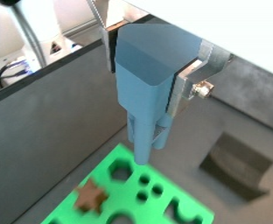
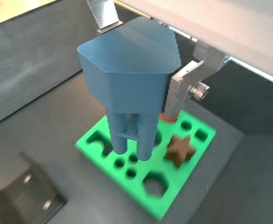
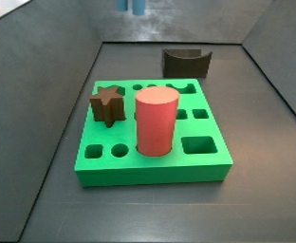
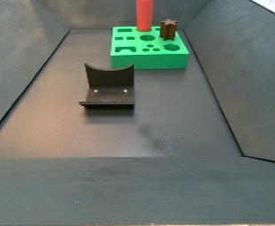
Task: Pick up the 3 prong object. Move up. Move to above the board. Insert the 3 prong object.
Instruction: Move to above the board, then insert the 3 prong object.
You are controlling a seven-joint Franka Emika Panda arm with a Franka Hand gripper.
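My gripper (image 1: 147,77) is shut on the 3 prong object (image 1: 143,131), a light-blue piece with a blocky top and thin prongs pointing down. In both wrist views the silver fingers (image 2: 181,91) clamp its blocky top (image 2: 125,74). It hangs well above the board (image 1: 163,206), a bright green slab with shaped cut-outs. In a side view only the blue tip (image 3: 137,6) shows at the upper edge, high above the board (image 3: 151,163). Another side view shows the board (image 4: 152,60) at the far end, with the gripper out of view.
A red cylinder (image 3: 156,121) and a dark brown star block (image 3: 107,104) stand in the board. The dark fixture (image 4: 107,86) stands on the floor apart from the board. Grey walls enclose the floor on all sides.
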